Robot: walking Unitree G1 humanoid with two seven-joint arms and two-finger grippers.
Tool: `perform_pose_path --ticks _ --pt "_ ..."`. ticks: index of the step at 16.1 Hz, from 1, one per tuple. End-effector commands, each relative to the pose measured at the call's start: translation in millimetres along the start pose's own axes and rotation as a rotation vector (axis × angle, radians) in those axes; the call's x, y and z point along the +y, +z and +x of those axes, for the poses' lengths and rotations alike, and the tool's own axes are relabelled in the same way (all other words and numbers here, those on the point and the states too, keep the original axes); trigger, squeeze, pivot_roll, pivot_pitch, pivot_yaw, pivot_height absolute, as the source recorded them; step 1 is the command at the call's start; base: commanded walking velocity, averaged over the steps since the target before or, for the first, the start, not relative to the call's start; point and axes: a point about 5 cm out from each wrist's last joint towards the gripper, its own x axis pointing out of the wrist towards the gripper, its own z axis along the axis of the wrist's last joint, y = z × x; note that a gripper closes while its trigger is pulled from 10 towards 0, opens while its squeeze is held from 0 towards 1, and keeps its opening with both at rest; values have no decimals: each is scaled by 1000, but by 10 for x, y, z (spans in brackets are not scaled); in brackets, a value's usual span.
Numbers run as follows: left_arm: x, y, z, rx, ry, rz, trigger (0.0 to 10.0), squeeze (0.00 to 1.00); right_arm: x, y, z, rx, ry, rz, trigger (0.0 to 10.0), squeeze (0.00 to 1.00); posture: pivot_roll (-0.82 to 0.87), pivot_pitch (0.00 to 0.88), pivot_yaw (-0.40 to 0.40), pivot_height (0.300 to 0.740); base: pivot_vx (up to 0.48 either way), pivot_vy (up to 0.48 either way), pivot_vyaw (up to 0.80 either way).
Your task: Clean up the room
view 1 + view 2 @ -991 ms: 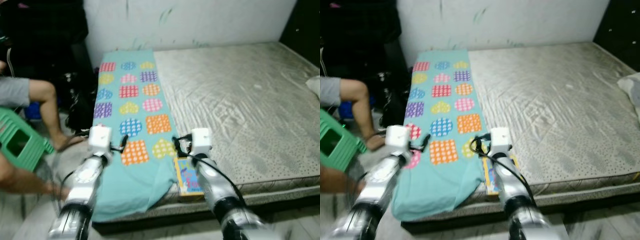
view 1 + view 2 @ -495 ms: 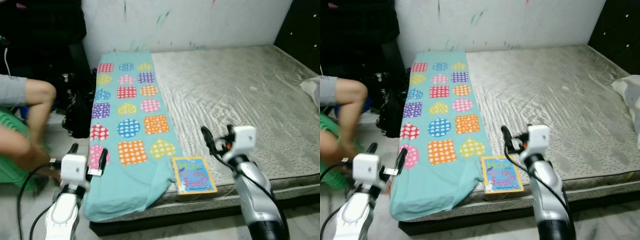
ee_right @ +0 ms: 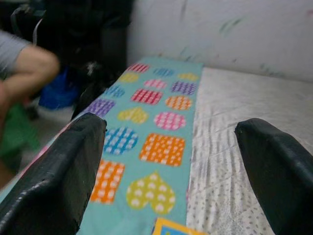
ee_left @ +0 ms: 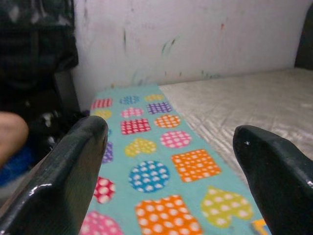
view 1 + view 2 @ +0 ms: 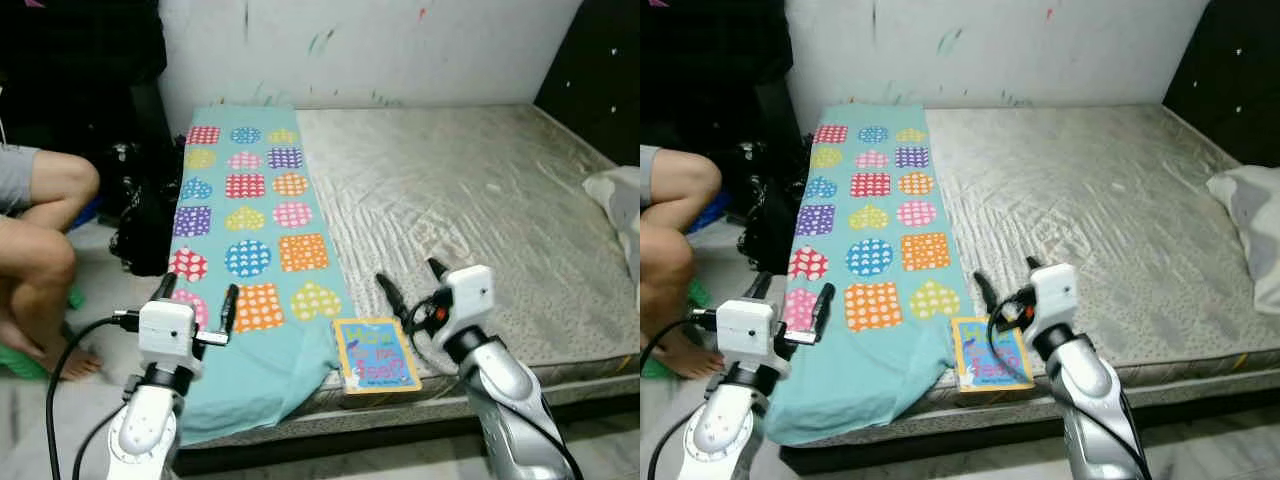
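Compared with half a second earlier, the right gripper [image 5: 410, 283] had risen near the yellow-bordered blue children's book [image 5: 376, 353] at the grey mattress [image 5: 500, 200] front edge, fingers spread, empty. The left gripper [image 5: 196, 299] had risen beside the teal patterned cloth [image 5: 250, 250], also spread and empty; the seated person's legs [image 5: 40, 260] had shifted.
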Motion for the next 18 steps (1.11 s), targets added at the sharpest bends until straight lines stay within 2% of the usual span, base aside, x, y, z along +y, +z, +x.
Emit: perform_pose_path --ticks 1,2,5,7,11,16,18 --pt "-15 27 -32 19 3 -27 10000 0 -1 11 -23 15 13 -12 10000 0 -86 0 -68 740 0 0 800" --pt "-36 21 -43 24 -4 -43 10000 0 -17 11 -14 15 -2 -6 10000 0 -89 0 -65 740 0 0 800" --pt "-90 45 -22 36 -55 -94 10000 0 -15 16 -10 17 -50 41 10000 0 -94 0 -62 740 0 0 0" --pt "-103 110 27 43 -72 -136 10000 0 58 22 -19 20 -47 38 10000 0 -108 0 -37 740 0 0 0" --pt "-128 122 6 51 -95 -149 10000 0 91 -12 -61 36 -61 11 10000 0 -110 0 -31 740 0 0 0" --pt "-163 122 30 72 -110 -161 10000 0 30 17 11 37 -80 1 10000 0 -108 0 -31 740 0 0 0" --pt "-157 126 44 71 -82 -140 10000 0 26 21 25 35 -85 -1 10000 0 -109 0 -28 740 0 0 0"
